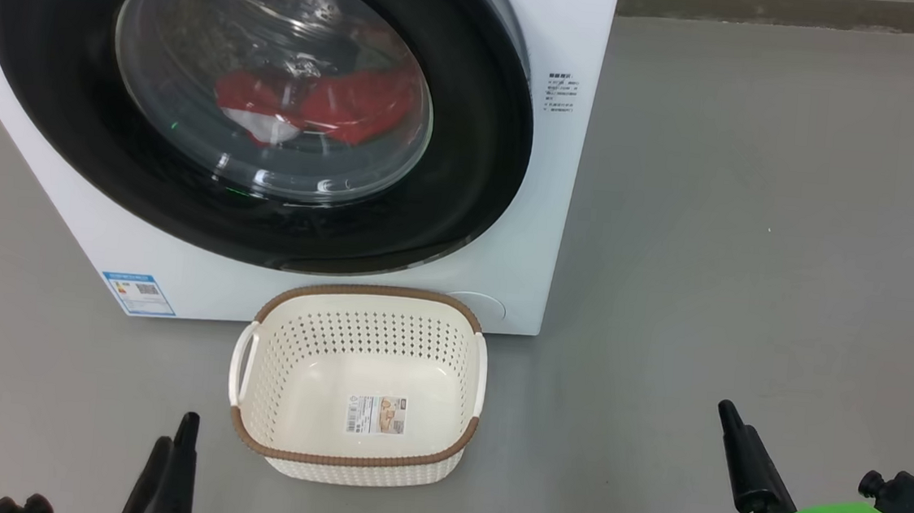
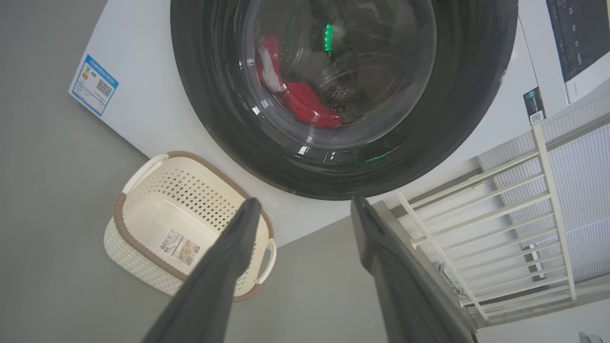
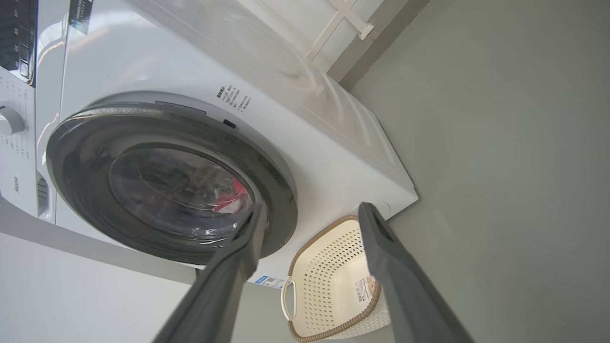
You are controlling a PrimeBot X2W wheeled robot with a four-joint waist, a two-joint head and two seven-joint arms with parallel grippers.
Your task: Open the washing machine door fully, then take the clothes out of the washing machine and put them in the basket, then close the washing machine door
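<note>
Clothes [image 1: 330, 108] in washing machine [image 1: 536, 238], basket [image 1: 351, 460] w/ label [image 1: 376, 414].

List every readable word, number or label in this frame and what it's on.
No text reads clearly.
Blue label on the washing machine front: QR code, print too small.
Small print beside the door: too small.
Paper label on the basket floor: barcode, print blurred.
Sideways word on its control panel: perhaps "Hisense", tiny.

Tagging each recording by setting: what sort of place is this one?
Probably a laundry corner of a home or test room: a front-loading washing machine on a grey floor, a perforated laundry basket before it, red clothes behind its slightly open door.
</note>
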